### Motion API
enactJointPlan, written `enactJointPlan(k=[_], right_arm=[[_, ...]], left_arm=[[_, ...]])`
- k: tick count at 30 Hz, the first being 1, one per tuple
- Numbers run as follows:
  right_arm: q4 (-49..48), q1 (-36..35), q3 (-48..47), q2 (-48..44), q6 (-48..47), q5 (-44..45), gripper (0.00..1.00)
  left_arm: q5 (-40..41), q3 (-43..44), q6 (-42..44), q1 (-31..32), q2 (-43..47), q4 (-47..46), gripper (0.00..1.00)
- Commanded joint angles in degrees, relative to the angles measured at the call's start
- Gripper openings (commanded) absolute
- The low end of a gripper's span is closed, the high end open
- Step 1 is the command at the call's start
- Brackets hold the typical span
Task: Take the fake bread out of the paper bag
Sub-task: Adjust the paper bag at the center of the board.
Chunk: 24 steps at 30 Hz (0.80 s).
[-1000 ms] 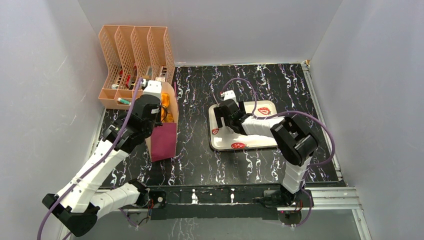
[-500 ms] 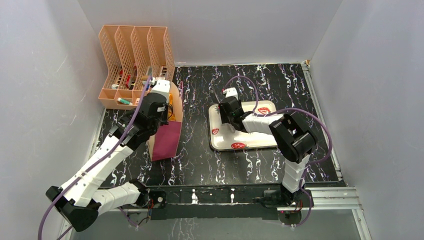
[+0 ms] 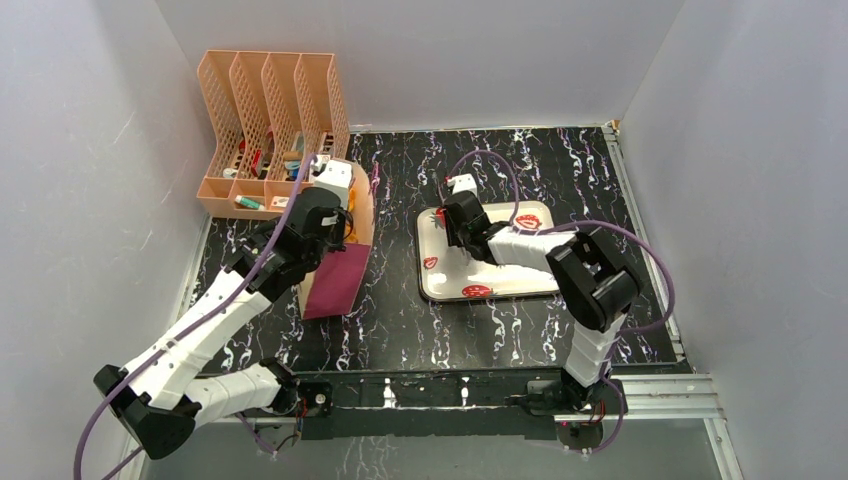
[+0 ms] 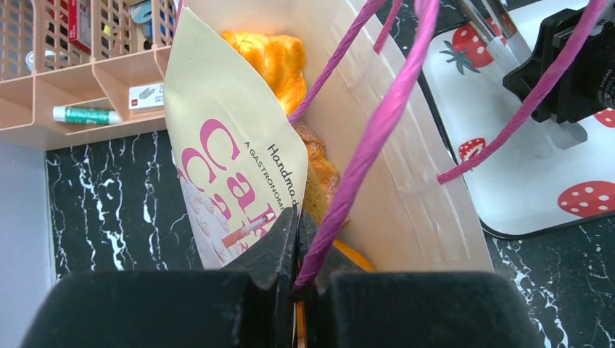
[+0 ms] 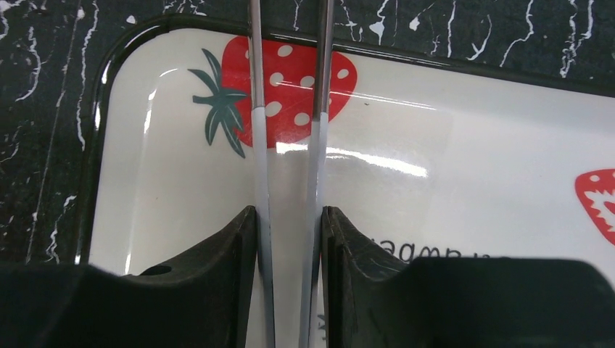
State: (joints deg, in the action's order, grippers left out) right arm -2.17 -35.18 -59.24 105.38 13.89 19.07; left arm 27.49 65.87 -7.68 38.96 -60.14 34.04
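**Fake bread** [image 4: 272, 54]: it lies inside the paper bag [image 4: 225, 138]. A glossy golden bun sits uppermost near the mouth, a brownish piece below it and an orange piece deepest. None is on the strawberry tray [image 5: 435, 217].

**Handling, as judged:** the pieces look light and fairly rigid, with a slick finish. Narrow tips may slide off a rounded crown, so the bun is best taken across its middle or by its lumpy edge.

**Paper bag:** it is thin-walled and leans with its mouth toward the tray. It would likely crumple if pushed.

**Left gripper** [image 4: 297, 232]: the jaws are together, pinching a purple cord handle [image 4: 377, 138] at the bag's rim.

**Right gripper** [image 5: 290, 217]: it is over the tray, its fingers pressed against the two prongs of metal tongs [image 5: 255, 87]. The prongs are narrowly apart with nothing between them.

**Peach file rack** [image 4: 123, 69]: it stands just behind the bag.
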Motion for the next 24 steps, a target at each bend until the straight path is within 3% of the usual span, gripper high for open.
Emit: enactJointPlan(k=[1,12,24], right_arm=[[-0.11,0.06,-0.12,-8.06,0.66,-0.08,0.26],[9.21,0.09,-1.23,-16.61,0.66,2.86,0.26],[22.84,0.15,-3.25,-27.09,0.66,12.45,0.26]], left_arm=[[-1.78,-0.77,-0.78,1.76,-0.82,-1.48,0.00],[2.81,-1.46,-4.44,9.01,-3.43,-5.75,0.00],[6.65,-5.39,-14.44,13.08,-4.76,-8.82,0.00]])
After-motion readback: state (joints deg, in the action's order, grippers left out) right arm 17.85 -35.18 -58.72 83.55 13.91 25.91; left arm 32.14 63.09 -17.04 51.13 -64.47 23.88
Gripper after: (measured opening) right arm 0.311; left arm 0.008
